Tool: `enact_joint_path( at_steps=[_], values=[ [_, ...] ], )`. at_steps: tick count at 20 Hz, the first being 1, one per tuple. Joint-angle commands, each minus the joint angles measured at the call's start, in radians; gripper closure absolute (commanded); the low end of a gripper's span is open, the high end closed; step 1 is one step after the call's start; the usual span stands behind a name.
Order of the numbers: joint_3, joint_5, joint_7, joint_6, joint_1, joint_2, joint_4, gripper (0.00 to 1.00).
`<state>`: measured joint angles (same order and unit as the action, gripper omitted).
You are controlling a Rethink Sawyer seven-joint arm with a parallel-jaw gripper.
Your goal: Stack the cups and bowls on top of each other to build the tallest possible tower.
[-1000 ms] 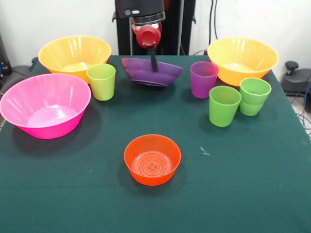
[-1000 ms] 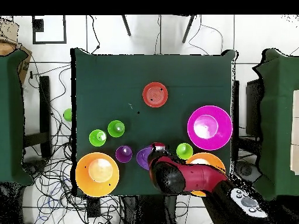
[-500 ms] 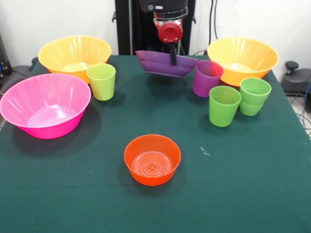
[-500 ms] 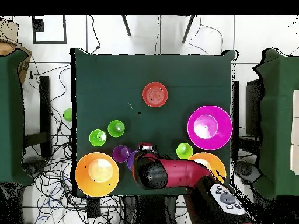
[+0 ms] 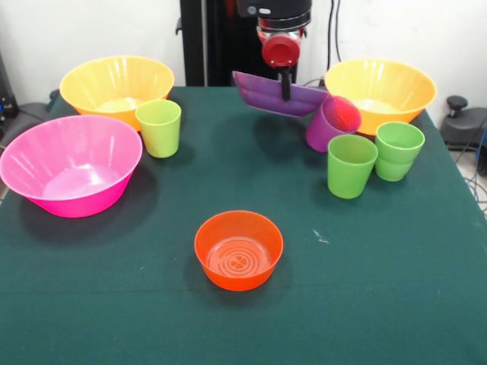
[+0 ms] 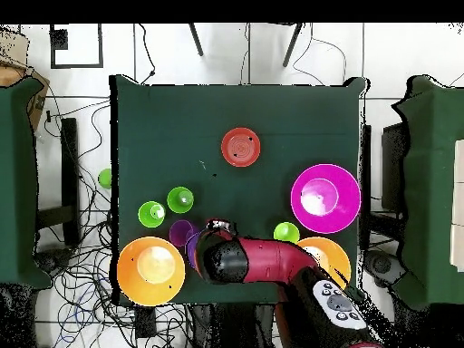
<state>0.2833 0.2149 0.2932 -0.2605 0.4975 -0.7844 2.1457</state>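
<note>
- Since the earlier frames the gripper (image 5: pixel 286 90) has carried the purple bowl (image 5: pixel 278 97) sideways, from the middle of the far edge toward the right of the front view, and the purple cup (image 5: pixel 332 123), upright before, now leans over.
- Its fingers pinch the purple bowl's rim, one dark finger showing down the near wall; the bowl hangs tilted, clear of the tabletop (image 5: pixel 396 274).
- That bowl's right edge touches or overlaps the purple cup (contact looks likely, though I cannot be sure), and the cup tips toward one orange-yellow bowl (image 5: pixel 380 93).
- Just in front stand two green cups, one (image 5: pixel 351 165) beside another (image 5: pixel 399 150); whether the second is a nested pair I cannot tell.
- Farther out, a yellow-green cup (image 5: pixel 159 127) stands near the other orange-yellow bowl (image 5: pixel 116 86) and the pink bowl (image 5: pixel 71 163).
- Alone near the front sits the small orange bowl (image 5: pixel 239 249), well apart from everything.
- No tower is begun: my judgement is that the step in hand is transporting the purple bowl to a base.
- Next it calls for lifting clear of the cup, swinging over the small orange bowl, levelling the bowl, and lowering before release.
</note>
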Motion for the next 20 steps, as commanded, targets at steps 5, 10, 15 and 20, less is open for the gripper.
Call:
enact_joint_path(
  at_steps=[5,10,15,20],
  values=[
    [-0.009,-0.079,0.213,-0.259,0.026,0.013,-0.139,1.00],
    [-0.006,-0.079,0.204,-0.334,0.032,0.020,-0.170,1.00],
    [-0.002,-0.080,0.212,-0.370,0.031,0.016,-0.180,1.00],
    [-0.002,-0.090,0.234,-0.380,0.013,0.032,-0.198,1.00]
  ],
)
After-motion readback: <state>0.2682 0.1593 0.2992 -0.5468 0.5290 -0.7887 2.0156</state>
